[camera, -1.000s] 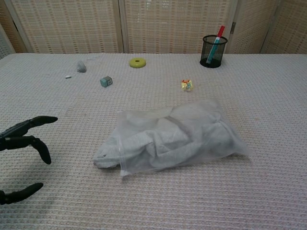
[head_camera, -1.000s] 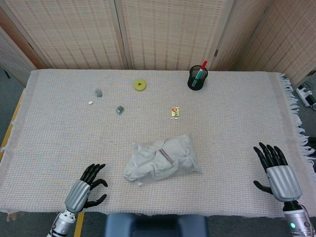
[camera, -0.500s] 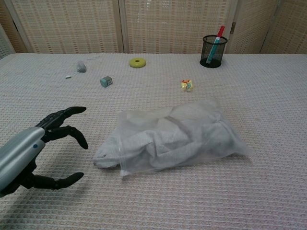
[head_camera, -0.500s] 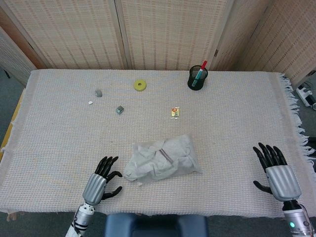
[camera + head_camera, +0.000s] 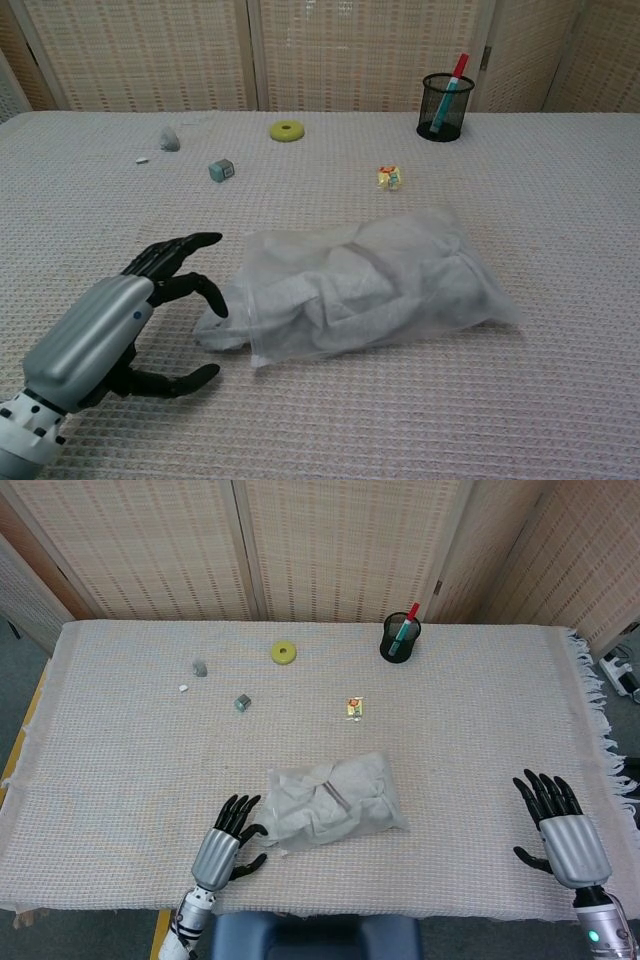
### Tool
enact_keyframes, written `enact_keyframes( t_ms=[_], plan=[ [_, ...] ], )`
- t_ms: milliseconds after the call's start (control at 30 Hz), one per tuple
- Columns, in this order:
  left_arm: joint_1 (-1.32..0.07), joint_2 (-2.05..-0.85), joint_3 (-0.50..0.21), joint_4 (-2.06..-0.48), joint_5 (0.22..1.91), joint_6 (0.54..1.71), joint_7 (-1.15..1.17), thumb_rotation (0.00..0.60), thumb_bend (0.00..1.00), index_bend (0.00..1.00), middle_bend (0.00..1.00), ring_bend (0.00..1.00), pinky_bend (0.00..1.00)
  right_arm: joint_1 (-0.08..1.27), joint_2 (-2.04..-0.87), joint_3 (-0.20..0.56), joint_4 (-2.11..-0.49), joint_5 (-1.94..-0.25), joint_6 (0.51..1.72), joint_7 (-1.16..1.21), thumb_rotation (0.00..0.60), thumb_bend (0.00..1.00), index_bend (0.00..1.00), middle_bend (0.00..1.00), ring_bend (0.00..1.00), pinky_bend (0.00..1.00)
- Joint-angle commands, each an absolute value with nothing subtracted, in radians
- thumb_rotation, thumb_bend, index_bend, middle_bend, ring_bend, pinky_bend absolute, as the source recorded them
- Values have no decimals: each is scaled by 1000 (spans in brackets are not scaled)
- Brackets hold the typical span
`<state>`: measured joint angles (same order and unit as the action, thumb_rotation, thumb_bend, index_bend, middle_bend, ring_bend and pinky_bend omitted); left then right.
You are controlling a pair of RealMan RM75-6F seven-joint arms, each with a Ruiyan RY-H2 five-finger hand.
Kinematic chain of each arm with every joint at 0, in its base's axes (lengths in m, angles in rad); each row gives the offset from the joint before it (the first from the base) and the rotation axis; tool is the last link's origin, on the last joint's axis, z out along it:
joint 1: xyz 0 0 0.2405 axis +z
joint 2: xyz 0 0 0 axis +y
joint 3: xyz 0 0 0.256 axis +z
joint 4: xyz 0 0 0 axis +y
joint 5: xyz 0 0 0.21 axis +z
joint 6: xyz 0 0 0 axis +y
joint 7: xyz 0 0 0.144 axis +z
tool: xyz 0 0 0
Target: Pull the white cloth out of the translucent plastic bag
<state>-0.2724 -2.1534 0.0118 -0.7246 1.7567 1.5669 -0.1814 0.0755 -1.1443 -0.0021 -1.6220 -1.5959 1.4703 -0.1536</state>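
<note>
Bagged cloth [image 5: 335,805] on woven-covered table [image 5: 480,720]

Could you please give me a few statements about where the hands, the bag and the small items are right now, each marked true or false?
1. The left hand is open beside the translucent plastic bag. True.
2. The white cloth lies fully outside the bag. False: it is inside.
3. The right hand holds the bag. False: it is open, far from it.
4. A black mesh pen holder stands near the table's far edge. True.
</note>
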Motion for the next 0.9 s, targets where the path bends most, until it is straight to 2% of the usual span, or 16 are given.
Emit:
enact_keyframes(
  t_ms=[33,433,600,900],
  plan=[
    [-289,-2179,-2,-688,1740,1566,-194,600,242,462,103,0,44,75,-1142,-2,-1622,-1596,1472,-150,600,60,0,0,0,0],
    [-309,-2224,12,-637,1718,1555,-205,600,277,510,104,0,43,77,-1140,5,-1623,-1583,1467,-147,600,60,0,0,0,0],
    [-323,-2240,11,-613,1710,1551,-215,600,360,590,117,0,44,78,-1140,5,-1623,-1581,1462,-148,600,60,0,0,0,0],
    [-344,-2253,5,-584,1697,1556,-225,600,480,669,133,0,42,81,-1148,3,-1622,-1577,1451,-167,600,60,0,0,0,0]
  ],
)
